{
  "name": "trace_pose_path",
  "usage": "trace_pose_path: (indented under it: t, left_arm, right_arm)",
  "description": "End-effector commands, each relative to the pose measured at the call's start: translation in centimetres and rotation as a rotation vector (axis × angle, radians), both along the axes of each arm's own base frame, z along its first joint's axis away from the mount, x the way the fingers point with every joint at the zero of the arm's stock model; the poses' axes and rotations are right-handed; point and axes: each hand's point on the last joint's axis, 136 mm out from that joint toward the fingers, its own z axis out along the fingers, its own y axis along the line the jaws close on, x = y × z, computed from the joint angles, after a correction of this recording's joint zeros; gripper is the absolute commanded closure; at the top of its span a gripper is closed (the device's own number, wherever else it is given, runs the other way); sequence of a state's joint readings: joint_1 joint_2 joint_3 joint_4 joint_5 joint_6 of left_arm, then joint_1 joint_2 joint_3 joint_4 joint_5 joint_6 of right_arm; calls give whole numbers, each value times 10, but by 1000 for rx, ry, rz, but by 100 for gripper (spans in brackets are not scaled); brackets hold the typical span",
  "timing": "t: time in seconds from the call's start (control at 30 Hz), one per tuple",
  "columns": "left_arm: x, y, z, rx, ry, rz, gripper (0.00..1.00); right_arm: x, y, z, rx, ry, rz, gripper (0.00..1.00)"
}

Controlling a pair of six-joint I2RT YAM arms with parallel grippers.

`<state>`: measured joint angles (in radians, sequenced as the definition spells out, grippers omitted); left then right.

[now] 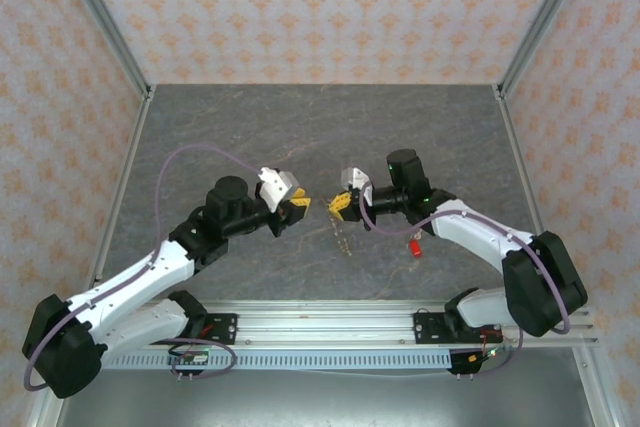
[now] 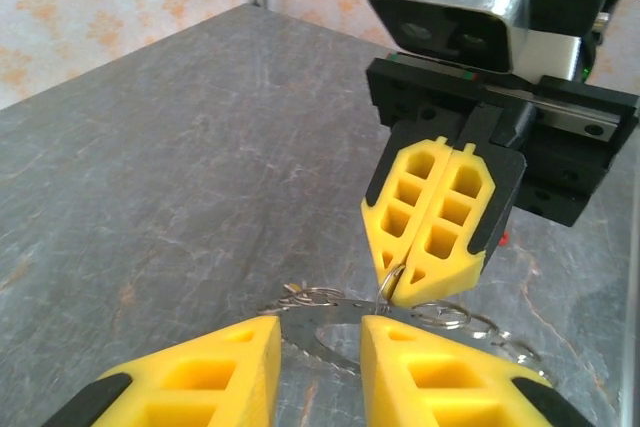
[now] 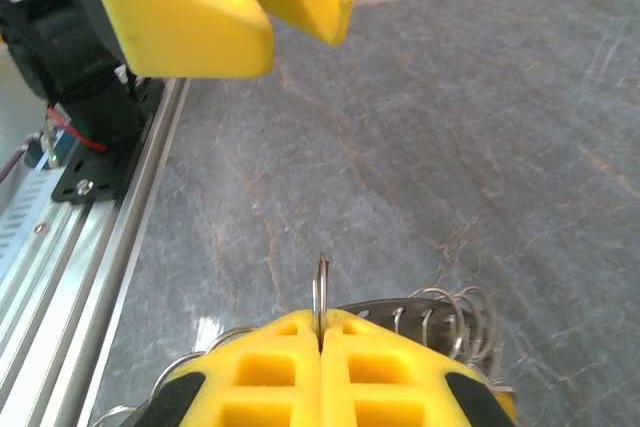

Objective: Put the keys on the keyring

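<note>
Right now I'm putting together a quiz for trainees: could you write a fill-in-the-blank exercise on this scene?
1. The right gripper is ___ on a thin wire ring.
2. The keyring has small saw-like ___ round its outer edge.
3. A small ___ key lies on the table beside the right arm.

Missing words: shut; teeth; red.
</note>
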<state>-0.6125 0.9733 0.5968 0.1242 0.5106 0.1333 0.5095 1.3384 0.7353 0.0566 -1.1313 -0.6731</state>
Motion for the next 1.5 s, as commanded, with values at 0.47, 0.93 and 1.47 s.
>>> trace_pose_path:
  t: [0.47, 0.93, 1.47]
  left_arm:
    - [-12, -34, -4, 41, 19, -264, 74]
    - [-14, -41, -17, 99, 57, -334, 74]
    - [-15, -48, -24, 118, 89, -385, 80]
  right_arm:
    - [-15, -4, 26, 81, -79, 141, 100]
    - [-18, -6, 26, 85, -79, 170, 100]
    - [-22, -5, 33, 115, -68, 203, 100]
